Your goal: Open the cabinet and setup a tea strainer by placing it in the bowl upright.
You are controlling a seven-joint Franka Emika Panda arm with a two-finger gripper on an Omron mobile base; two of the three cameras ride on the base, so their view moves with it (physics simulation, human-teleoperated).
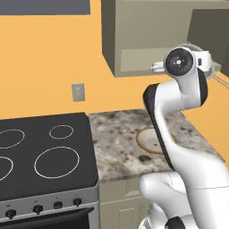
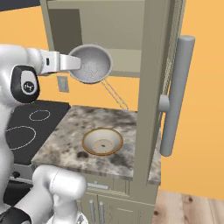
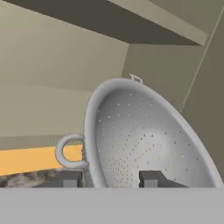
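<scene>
Left base view: the bowl sits on the counter, part-hidden behind the arm.
Right base view: the cabinet stands open; the gripper holds the tea strainer high above the bowl.
Hand view: fingers clamp the strainer's rim.
Advice: lower straight down, cup upward.

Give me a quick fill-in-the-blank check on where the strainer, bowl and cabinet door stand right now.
1. The door of the cabinet stands ____.
2. The gripper holds the tea strainer by its ____, with the long handle pointing down toward the counter.
3. The bowl sits on the counter with ____ inside it.
4. The strainer is ____ the bowl, not touching it.

Missing words: open; rim; nothing; above
</scene>
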